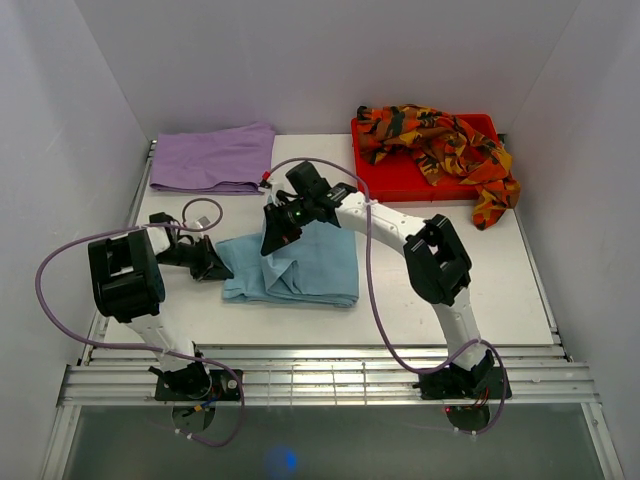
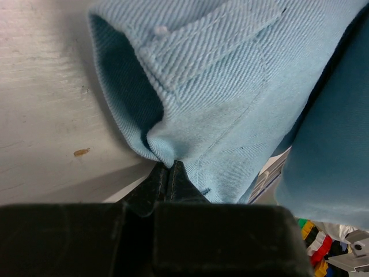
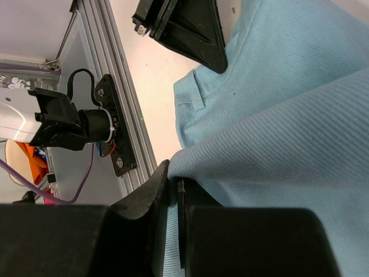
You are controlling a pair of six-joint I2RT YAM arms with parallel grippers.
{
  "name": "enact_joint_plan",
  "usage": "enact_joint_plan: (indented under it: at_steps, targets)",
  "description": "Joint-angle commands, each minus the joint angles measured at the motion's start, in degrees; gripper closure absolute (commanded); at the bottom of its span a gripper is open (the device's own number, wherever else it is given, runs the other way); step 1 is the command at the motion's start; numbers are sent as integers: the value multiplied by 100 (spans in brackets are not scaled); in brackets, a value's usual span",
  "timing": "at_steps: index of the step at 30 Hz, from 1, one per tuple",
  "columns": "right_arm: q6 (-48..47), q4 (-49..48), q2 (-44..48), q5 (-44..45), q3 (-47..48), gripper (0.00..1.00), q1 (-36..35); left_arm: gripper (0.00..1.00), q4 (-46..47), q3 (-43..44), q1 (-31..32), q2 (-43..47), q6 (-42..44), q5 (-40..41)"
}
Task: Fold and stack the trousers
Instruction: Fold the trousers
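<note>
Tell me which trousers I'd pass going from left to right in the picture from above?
lilac trousers → blue trousers → patterned trousers

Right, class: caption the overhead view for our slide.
Left gripper and right gripper pinch the light blue cloth trousers; folded lilac trousers behind, orange-red-black patterned trousers draped over a red tray.

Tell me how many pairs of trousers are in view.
3: light blue pair mid-table; lilac pair folded at far left; patterned pair heaped on the red tray, far right. Others may hide beneath.
</note>
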State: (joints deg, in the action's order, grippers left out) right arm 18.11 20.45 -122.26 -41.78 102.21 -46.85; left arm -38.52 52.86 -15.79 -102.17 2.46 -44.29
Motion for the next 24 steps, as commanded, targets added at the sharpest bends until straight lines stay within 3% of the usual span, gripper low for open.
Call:
enact_joint_plan:
  at_steps: [1,24]
  targets:
    - [52,-428,-70,-41,474,92,-193,100,38,-101,111,224,-9,-71]
    - [667,-752,-641,240,1248,92,-465,100,-41,-74,173,268,-105,668]
